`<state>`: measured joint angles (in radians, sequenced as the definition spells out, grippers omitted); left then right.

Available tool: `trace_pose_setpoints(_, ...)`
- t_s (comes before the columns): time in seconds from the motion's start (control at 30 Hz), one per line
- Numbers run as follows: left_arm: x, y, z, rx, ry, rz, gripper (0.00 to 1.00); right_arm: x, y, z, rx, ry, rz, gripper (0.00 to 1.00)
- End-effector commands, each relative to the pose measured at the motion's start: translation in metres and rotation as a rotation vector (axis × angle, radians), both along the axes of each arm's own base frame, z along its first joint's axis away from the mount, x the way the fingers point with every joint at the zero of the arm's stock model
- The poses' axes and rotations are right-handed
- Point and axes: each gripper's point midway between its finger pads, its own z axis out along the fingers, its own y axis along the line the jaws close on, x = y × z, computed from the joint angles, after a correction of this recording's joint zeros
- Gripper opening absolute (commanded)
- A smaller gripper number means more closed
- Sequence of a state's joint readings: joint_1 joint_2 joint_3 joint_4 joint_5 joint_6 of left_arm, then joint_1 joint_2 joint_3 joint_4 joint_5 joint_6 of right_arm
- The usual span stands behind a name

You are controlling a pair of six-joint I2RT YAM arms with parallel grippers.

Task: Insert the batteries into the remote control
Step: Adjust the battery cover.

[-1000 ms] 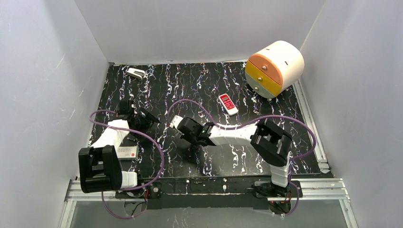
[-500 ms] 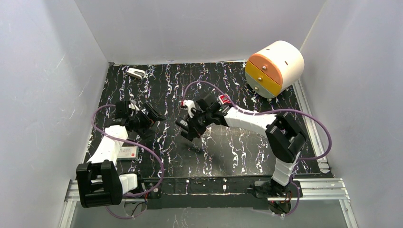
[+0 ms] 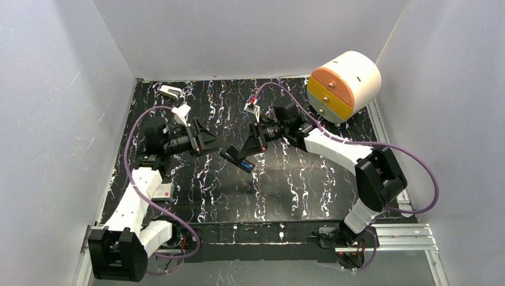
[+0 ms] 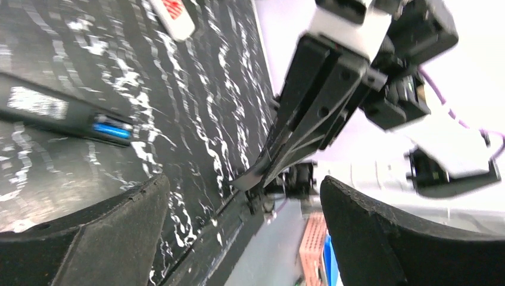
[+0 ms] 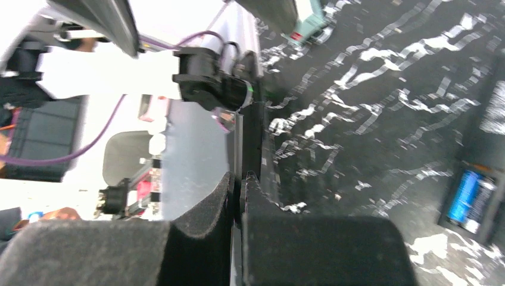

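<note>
A black remote [image 3: 237,159] lies on the dark marbled table with its battery bay open and a blue battery [image 3: 246,163] in it. It also shows in the left wrist view [image 4: 53,107] with the blue cell [image 4: 112,128], and in the right wrist view [image 5: 471,201]. My right gripper [image 3: 246,151] hangs just above the remote, its jaws pressed together on a thin dark plate [image 4: 253,177]. My left gripper [image 3: 208,142] is open and empty, raised left of the remote and facing the right gripper. A second, dark battery shows beside the blue one.
A white and red remote [image 4: 172,15] lies farther back, hidden by my right arm in the top view. A round orange, yellow and white drawer chest [image 3: 343,83] stands at the back right. A small white object [image 3: 170,91] lies back left. A white box [image 3: 159,190] lies by the left arm.
Both arms have risen. My right gripper has swung back and to the right, uncovering the black remote. My left gripper has moved right, toward the remote, and stays open.
</note>
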<state>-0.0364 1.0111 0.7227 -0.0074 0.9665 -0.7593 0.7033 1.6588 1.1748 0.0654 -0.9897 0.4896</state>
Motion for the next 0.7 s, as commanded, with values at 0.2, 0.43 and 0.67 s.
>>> trace_pose_setpoints(0.2, -0.04, -0.036, 0.031, -0.056, -0.134, -0.291, 0.73, -0.028, 0.0, 0.059, 0.164, 0.096, 0.129, 0.01)
trace_pose_setpoints(0.43, -0.054, -0.039, 0.037, -0.099, -0.125, -0.403, 0.52, -0.032, -0.001, 0.057, 0.155, 0.129, 0.161, 0.01)
trace_pose_setpoints(0.67, -0.061, -0.044, 0.038, -0.11, -0.132, -0.46, 0.28, -0.035, 0.002, 0.048, 0.135, 0.162, 0.187, 0.01)
